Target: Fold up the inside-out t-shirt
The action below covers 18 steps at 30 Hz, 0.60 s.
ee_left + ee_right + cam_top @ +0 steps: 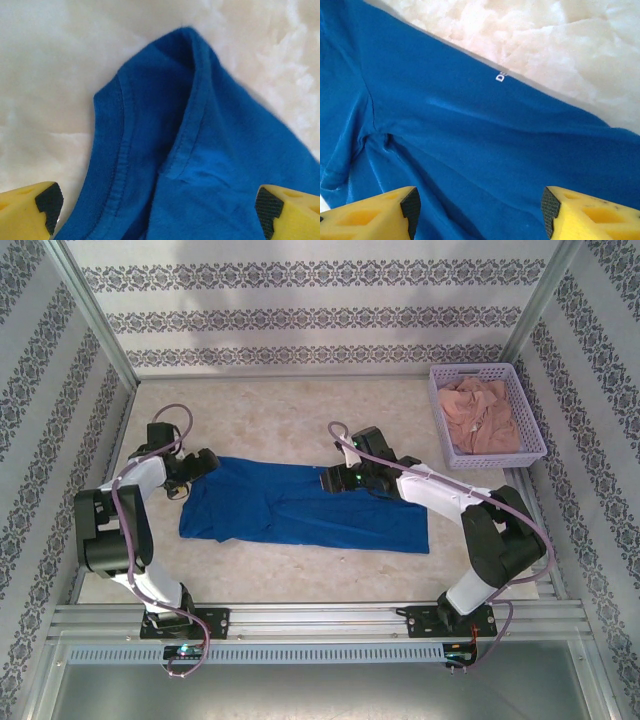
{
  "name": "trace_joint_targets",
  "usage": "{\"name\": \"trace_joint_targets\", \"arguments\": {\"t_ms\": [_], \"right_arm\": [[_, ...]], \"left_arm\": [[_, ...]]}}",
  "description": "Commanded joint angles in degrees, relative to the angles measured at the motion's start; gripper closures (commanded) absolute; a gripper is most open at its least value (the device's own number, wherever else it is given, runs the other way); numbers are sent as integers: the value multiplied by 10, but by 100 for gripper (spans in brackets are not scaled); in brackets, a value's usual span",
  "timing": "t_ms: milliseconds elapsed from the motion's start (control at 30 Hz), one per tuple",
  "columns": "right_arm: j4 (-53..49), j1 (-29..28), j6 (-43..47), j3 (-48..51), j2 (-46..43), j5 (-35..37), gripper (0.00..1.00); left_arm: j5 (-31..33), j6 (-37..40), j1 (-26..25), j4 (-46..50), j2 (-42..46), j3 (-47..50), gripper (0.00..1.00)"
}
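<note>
Left wrist: t-shirt [210,150] beneath left gripper [157,202]

The t-shirt [300,505] is royal blue with tiny white lettering [500,76]. The bench [270,410] is mottled cream. A lavender basket [441,415] holds a pinkish-beige garment [485,415]. Walls [300,315] carry grey floral stripes.

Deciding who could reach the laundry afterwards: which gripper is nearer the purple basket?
Right. The right gripper is over the far edge of the t-shirt, mid-table, left of the basket. The left gripper is at the garment's left end, farther away.
</note>
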<state>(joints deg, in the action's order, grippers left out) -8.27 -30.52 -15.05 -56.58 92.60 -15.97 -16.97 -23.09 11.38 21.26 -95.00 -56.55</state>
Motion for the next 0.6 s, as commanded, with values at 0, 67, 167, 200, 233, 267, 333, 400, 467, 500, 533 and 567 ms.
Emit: {"name": "trace_joint_targets", "arguments": {"t_ms": [0, 67, 167, 200, 233, 267, 333, 400, 467, 500, 533, 567], "right_arm": [[31, 0, -3, 10, -14, -31, 33], [34, 3, -2, 14, -16, -35, 33], [36, 7, -2, 15, -16, -39, 34], [36, 8, -2, 15, -16, -41, 34], [36, 10, -3, 15, -15, -44, 34], [38, 11, -4, 16, -15, -45, 34], [42, 13, -9, 19, -13, -48, 34], [46, 14, -15, 20, -11, -54, 35], [49, 14, -18, 19, -9, -60, 35], [49, 15, -20, 19, -8, -62, 35], [51, 14, -22, 19, -8, -63, 35], [51, 14, -23, 20, -8, -63, 35]], "left_arm": [[-2, 41, 4, 51, -20, -25, 0], [-1, 52, 4, 71, -38, -39, 0], [-20, 54, -2, 70, -51, -36, 0], [-24, 56, -6, 68, -52, -34, 0], [-27, 57, -9, 67, -53, -32, 0], [-37, 58, -12, 65, -53, -28, 1], [-52, 57, -17, 58, -50, -19, 3], [-68, 57, -20, 52, -48, -9, 5], [-79, 57, -24, 44, -46, 3, 8], [-86, 56, -26, 40, -46, 8, 9], [-93, 56, -27, 36, -45, 15, 11], [-102, 56, -28, 31, -43, 20, 13]]}}
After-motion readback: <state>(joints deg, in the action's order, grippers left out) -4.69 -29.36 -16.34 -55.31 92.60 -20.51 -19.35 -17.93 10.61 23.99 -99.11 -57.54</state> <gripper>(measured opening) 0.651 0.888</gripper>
